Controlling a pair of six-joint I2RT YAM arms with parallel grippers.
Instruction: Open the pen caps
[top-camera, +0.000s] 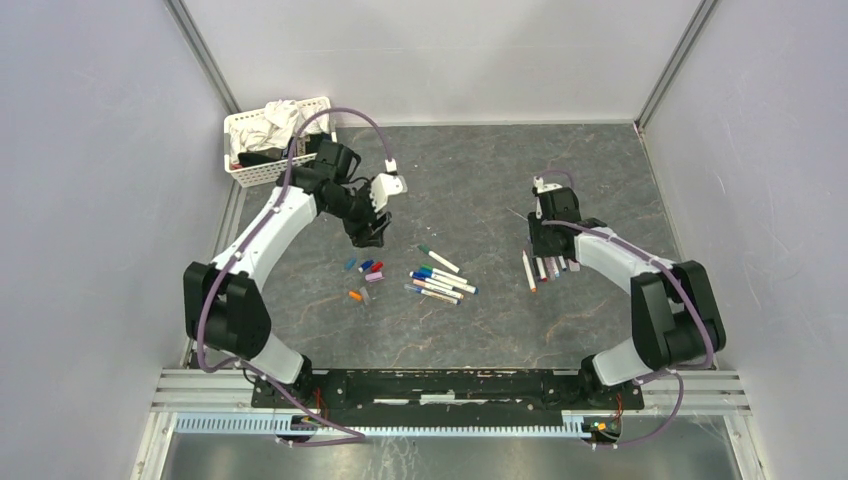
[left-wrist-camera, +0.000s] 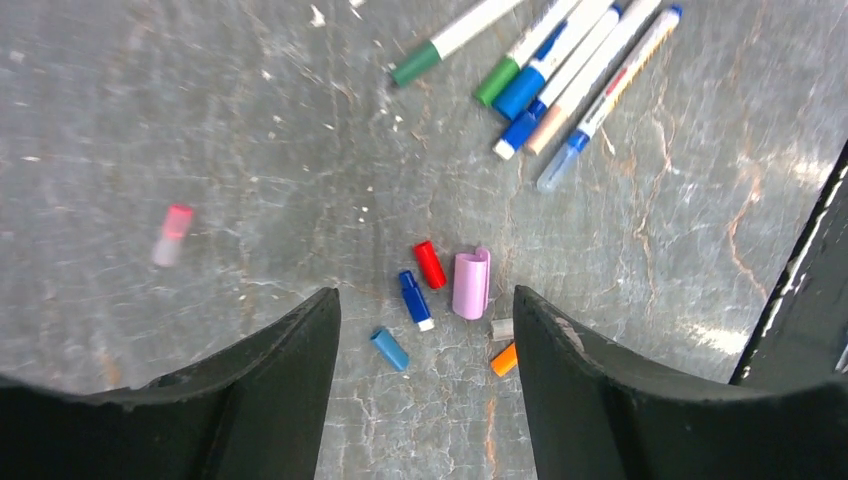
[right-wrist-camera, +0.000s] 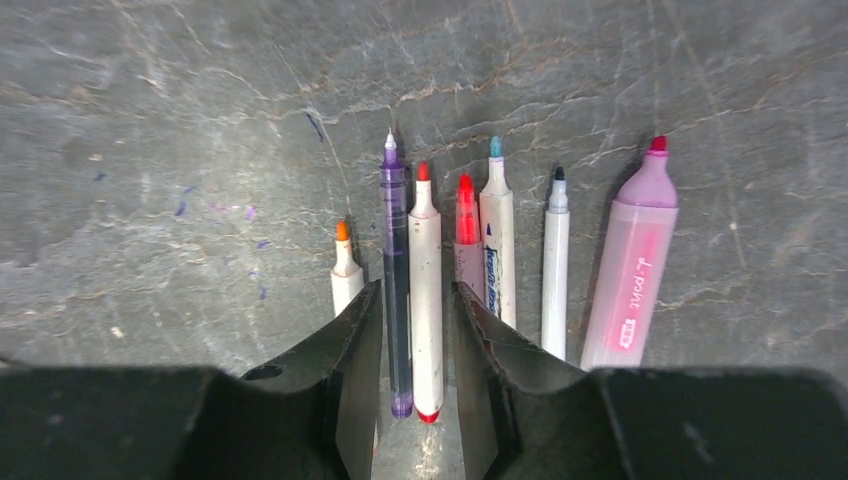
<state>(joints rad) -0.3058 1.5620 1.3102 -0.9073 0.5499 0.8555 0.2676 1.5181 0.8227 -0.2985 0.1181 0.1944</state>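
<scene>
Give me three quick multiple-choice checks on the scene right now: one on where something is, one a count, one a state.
1. The white basket sits at:
A) the far left corner
B) the far right corner
C) the near edge, in the middle

2. Uncapped pens in the row under the right tool:
A) three
B) seven
C) twelve

3. The left tool is:
A) shut on a red cap
B) shut on a pen
C) open, holding nothing

Answers:
1 A: the top view shows it at the back left.
2 B: the right wrist view shows seven bare tips side by side.
3 C: it stands wide open above the loose caps.
</scene>
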